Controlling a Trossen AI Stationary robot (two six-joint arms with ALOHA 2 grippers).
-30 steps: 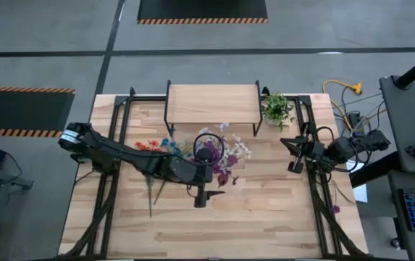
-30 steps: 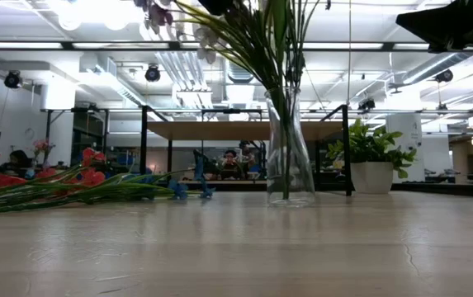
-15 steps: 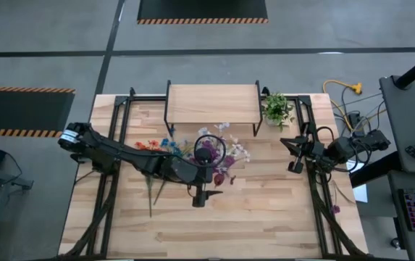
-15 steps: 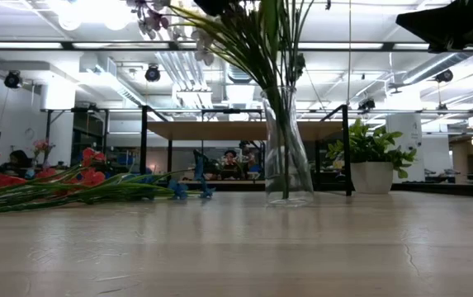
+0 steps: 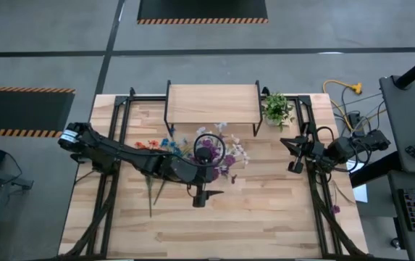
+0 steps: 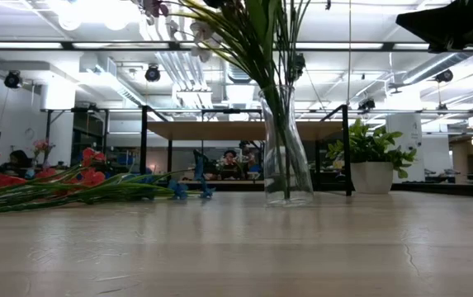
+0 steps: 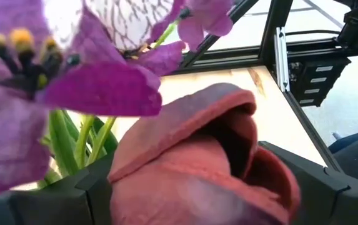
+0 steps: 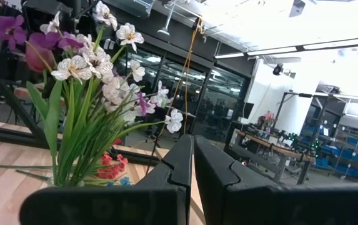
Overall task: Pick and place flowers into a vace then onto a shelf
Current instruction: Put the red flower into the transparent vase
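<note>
The clear glass vase (image 6: 286, 157) stands on the tabletop in front of the shelf (image 5: 212, 104). In it is a bunch of flowers (image 5: 221, 151) with purple and white blossoms; their stems (image 6: 271, 58) lean left. My left gripper (image 5: 211, 165) reaches in from the left at blossom height, part open at the bunch. More flowers (image 6: 79, 183), red and blue, lie flat on the table to the left of the vase (image 5: 208, 148). My right gripper (image 5: 292, 156) waits shut near the right edge, facing the bunch (image 8: 82, 94). My left gripper (image 7: 185, 172) comes level from the table's left at the top of the bunch. A dark red blossom (image 7: 197, 162) fills the gap between its fingers (image 7: 72, 194), and green stems (image 7: 91, 140) run down behind one finger. Blossoms hide the place of contact. The stems' lower ends stand in the vase.
A small potted plant (image 5: 276, 109) stands at the shelf's right end, also in the low view (image 6: 372, 165). Black frame rails (image 5: 116, 130) run along the table's left and right sides. Bare planks (image 5: 221, 225) lie on the near side of the vase.
The bunch has swayed in the vase, and its blossoms now lean more toward the table's left. The vase has tilted a little toward the left. The left gripper has stayed at the bunch's top.
</note>
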